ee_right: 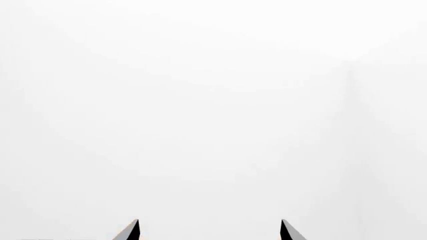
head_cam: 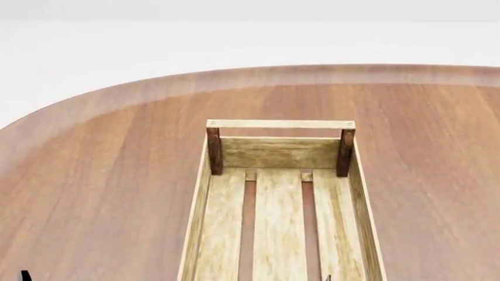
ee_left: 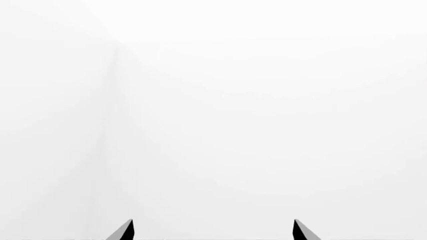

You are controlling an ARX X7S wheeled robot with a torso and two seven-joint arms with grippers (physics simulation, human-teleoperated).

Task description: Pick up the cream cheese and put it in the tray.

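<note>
The cream cheese appears in none of the three views, so its place cannot be given. Only the tray shows in the head view, sitting on the brown wooden worktop and running off the near edge of the picture.

The chief risk from here is a blind reach. With the box out of sight, any descent would rest on guesswork, and an arm could strike the tray's side wall or end rail, or close on the wrong item if others lie beyond the picture. The likely remedy, as a judgement only, is to re-aim the head or base until the box comes into view.

Both wrist cameras face blank white, with nothing in front of them. The left end effector shows two dark fingertips standing well apart with empty space between them, and the right end effector shows the same (neither holds anything).

Of the cheese's own look nothing can be reported. The tray is pale slatted wood with gaps between its floor boards, two dark brown corner posts at its far end carrying a light top rail, and its visible interior holds nothing.
</note>
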